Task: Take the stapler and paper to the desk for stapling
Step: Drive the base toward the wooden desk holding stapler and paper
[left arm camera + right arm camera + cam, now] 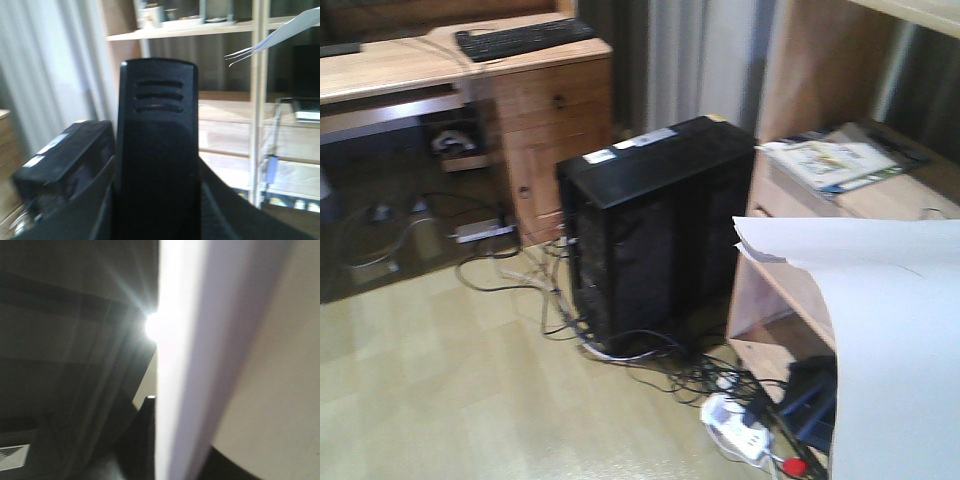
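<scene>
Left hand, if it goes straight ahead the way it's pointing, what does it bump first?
Probably the wooden shelf unit. The left hand holds the black stapler out in front, so the stapler would hit first; how far away is unclear.

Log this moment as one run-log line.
phase: carrying | left gripper: shut on stapler | right gripper: shut on paper, sheet draping | desk: ahead-left, not reached | PC tower: on floor ahead

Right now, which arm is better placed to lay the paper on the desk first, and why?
Right. The paper sits edge-on in the right pincer and hangs free in the front view, ready to be laid down. The left pincer appears filled by the black stapler.
</scene>
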### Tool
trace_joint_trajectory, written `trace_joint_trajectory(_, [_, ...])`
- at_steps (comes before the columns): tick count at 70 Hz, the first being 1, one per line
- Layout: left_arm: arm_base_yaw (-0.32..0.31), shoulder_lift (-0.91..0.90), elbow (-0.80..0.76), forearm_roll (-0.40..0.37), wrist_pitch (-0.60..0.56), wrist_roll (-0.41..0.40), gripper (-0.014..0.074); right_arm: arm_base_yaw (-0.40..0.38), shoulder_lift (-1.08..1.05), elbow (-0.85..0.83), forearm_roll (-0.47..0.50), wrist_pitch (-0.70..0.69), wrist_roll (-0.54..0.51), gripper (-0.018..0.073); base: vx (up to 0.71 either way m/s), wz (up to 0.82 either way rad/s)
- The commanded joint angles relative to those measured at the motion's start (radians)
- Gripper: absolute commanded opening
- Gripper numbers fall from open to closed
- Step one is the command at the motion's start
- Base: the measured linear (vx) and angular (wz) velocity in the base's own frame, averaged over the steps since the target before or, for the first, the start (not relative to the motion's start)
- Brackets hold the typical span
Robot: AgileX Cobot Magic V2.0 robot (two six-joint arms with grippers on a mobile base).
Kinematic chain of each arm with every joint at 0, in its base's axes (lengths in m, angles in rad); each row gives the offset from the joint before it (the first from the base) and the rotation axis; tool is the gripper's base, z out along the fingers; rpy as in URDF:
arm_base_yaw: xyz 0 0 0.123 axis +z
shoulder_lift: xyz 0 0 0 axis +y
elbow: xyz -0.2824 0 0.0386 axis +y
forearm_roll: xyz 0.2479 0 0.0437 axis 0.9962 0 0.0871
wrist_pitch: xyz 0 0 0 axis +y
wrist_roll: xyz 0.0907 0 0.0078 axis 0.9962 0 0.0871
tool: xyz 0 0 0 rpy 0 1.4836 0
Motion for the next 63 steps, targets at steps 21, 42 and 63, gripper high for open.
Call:
trace_joint_trajectory(21, [-0.009, 0.015, -0.029, -0.016, -0.114, -0.001, -0.0006, -0.007, 0.007, -0.024, -0.007, -0.064, -0.009, -0.0003, -0.05, 0.4])
trace_joint_trajectory(42, [-0.009, 0.015, -0.029, -0.016, -0.114, -0.001, -0.0006, -0.007, 0.007, -0.024, -0.007, -0.064, -0.009, -0.0003, -0.01, 0.34])
trace_joint_trajectory(63, [-0.009, 0.015, -0.029, -0.016, -0.114, -0.001, -0.0006, -0.007, 0.007, -0.024, -0.007, -0.064, -0.009, -0.0003, 0.03, 0.27])
